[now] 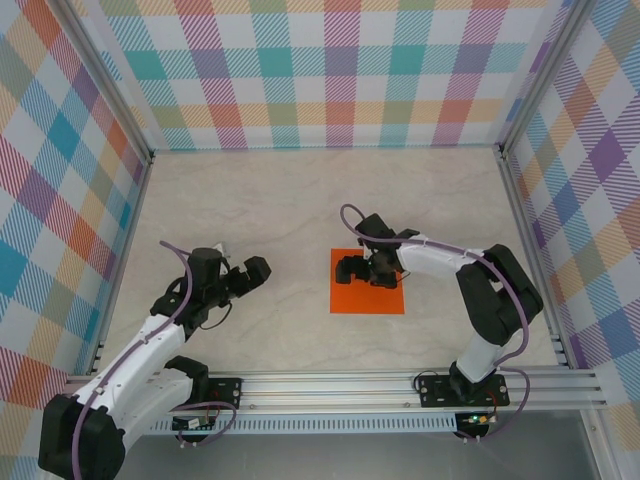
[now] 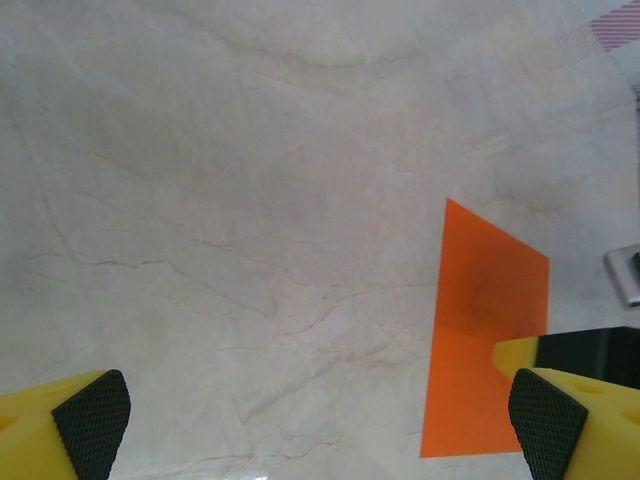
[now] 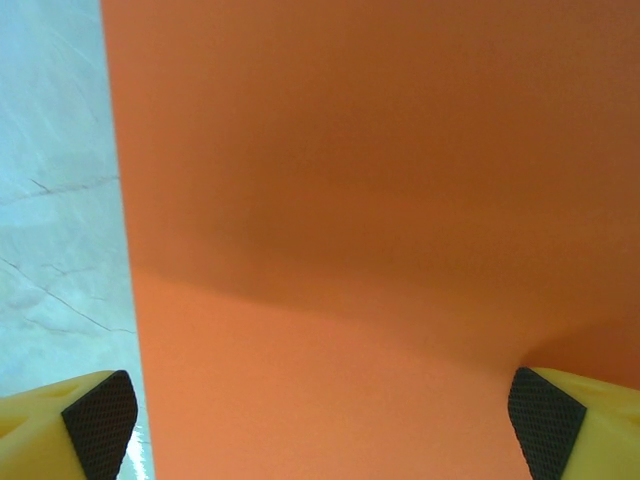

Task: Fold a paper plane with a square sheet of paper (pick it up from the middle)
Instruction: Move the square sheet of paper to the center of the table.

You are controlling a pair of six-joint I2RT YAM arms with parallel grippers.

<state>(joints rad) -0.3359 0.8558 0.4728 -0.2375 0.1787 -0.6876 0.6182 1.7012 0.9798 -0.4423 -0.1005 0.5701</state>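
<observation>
the square sheet of paper (image 1: pixel 350 300) lies flat on the surface (image 1: pixel 280 200). the right jaws hang over the sheet's far half, spread wide and holding nothing; from above they hide part of it. in the right wrist view the sheet (image 3: pixel 350 200) runs off three edges, and whether the pads (image 3: pixel 545 420) touch it is hard to tell. the left jaws, also wide and empty, sit well left of the sheet. there a yellow finger (image 2: pixel 590 420) hides one corner of the sheet (image 2: pixel 485 330).
</observation>
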